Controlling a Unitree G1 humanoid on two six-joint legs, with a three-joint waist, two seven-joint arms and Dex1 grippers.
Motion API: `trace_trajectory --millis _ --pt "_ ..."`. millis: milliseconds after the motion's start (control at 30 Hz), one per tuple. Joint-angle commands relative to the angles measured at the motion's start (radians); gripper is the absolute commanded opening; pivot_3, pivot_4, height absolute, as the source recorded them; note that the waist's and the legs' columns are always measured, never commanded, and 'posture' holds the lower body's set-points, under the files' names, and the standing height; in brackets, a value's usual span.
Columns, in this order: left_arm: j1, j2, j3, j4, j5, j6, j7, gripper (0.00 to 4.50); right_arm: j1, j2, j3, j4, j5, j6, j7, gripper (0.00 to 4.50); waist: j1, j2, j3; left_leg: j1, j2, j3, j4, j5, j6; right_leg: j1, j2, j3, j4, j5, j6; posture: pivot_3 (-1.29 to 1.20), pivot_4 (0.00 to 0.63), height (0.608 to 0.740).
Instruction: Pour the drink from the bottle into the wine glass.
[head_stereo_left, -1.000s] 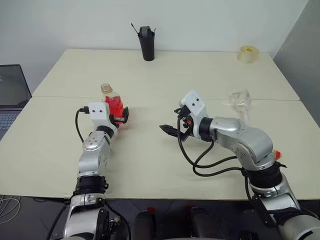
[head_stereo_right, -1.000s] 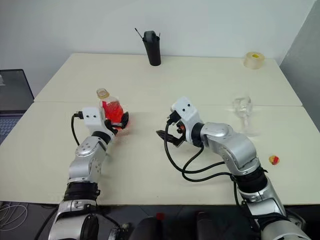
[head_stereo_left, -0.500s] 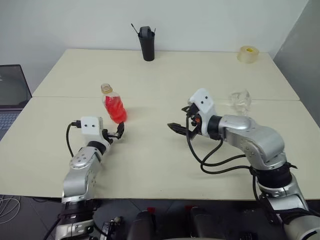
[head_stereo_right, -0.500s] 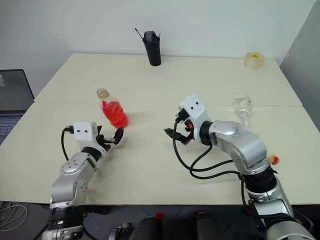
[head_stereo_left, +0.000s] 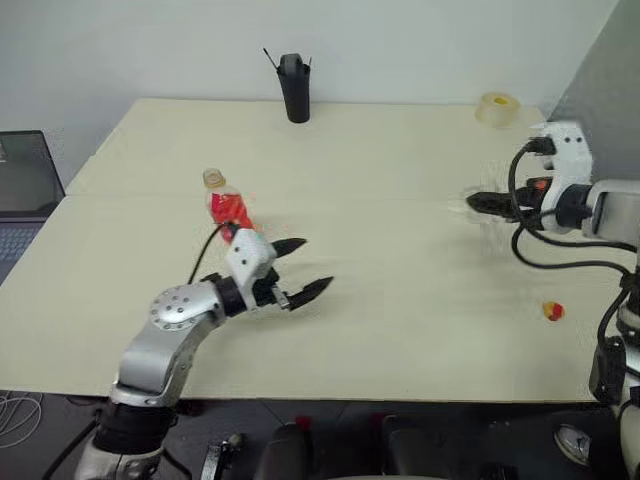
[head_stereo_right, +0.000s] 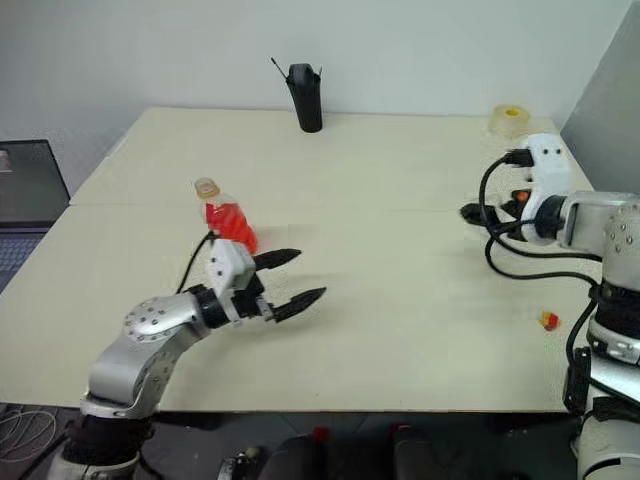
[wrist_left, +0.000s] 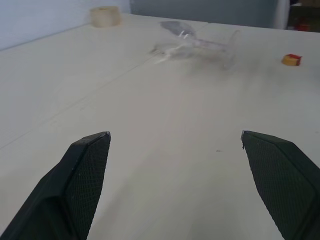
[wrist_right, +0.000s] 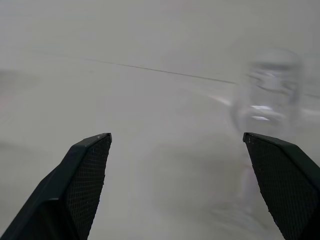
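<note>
The left gripper (head_stereo_left: 302, 268) stands wide open and empty, fingers spread above the table (head_stereo_left: 400, 300) and touching nothing. The bottle (head_stereo_left: 228, 207) stands just behind it, upright, long axis vertical, open neck up, with the drink (head_stereo_left: 232, 210) in its lower body. The right gripper (head_stereo_right: 478, 213) is released too, gripping nothing; in the right wrist view the wine glass (wrist_right: 270, 95) is blurred, just ahead of its fingers, lying on its side. A small yellow-red cap (head_stereo_left: 551, 311) lies nearer the table's front edge than the right gripper.

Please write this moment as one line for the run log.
bottle: upright, uncapped, free | left gripper: jaws open, empty | right gripper: jaws open, beside wine glass
</note>
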Motion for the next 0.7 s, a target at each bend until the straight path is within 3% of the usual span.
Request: trace_trajectory --millis 33,300,567,700 --pt "-0.067 -0.026 -0.056 0.015 0.007 -0.001 -0.023 4.49 -0.078 -0.028 0.030 0.214 -0.095 -0.097 -0.047 4.50 0.000 0.000 0.000 0.000 0.000 0.000 0.000 0.000 0.000 0.000 0.000 0.000 0.000 0.000 0.000 0.00 0.150 0.740" --pt "-0.117 -0.059 -0.107 0.072 0.048 -0.040 -0.046 4.49 -0.234 -0.045 0.229 0.695 -0.226 -0.370 0.115 4.50 -0.001 0.001 0.000 0.001 0.000 0.001 0.000 0.000 0.000 0.000 0.003 0.001 0.002 0.000 0.000 0.00 0.150 0.740" --pt "-0.092 -0.084 -0.107 0.068 0.070 -0.055 -0.028 4.49 -0.312 0.001 0.390 0.920 -0.330 -0.503 0.301 4.50 0.001 0.001 0.001 0.000 0.000 0.001 0.001 0.000 0.000 0.000 0.002 0.001 0.002 0.000 0.000 0.00 0.150 0.740" --pt "-0.081 -0.092 -0.107 0.067 0.083 -0.062 -0.019 4.50 -0.387 0.023 0.432 1.071 -0.400 -0.590 0.356 3.59 0.001 0.002 0.001 0.001 0.000 0.001 0.002 0.000 0.000 0.000 0.002 0.001 0.002 0.000 0.000 0.00 0.150 0.740"
